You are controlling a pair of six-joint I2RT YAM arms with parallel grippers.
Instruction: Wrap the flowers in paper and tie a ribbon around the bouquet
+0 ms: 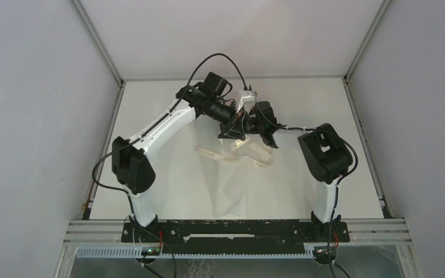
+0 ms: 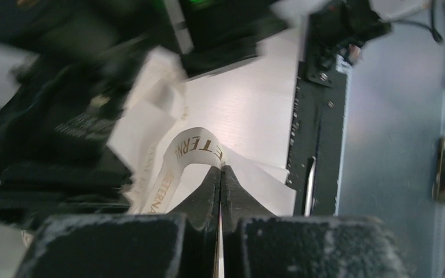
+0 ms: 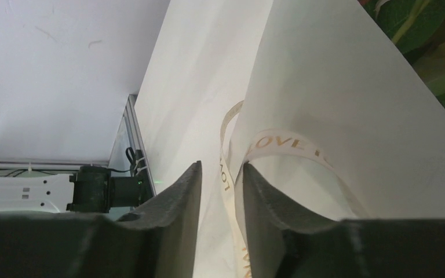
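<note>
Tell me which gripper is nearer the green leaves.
Right, probably. The leaves lie just beyond the right gripper, past the paper; the left gripper, shut on the ribbon, has none in its view.

top: high, looking down | wrists: close-up | shared: ribbon (image 2: 197,149)

Top view: soft, even light from above. The white tabletop (image 1: 168,185) is bright, with only faint grey shadows. The paper (image 1: 232,194) hardly stands out from it and shows only by pale creases.

Left wrist view: motion blur smears the left half into dark shapes without edges. The left fingers (image 2: 208,194), close to the lens, look soft and grainy. The ribbon (image 2: 194,147) lettering is legible but soft. A green glow sits at the top.

Right wrist view: bright, with the paper almost washed out and the ribbon print fairly crisp. The right fingers (image 3: 174,197) are dark and soft, and the leaves (image 3: 417,23) are fairly sharp.
</note>
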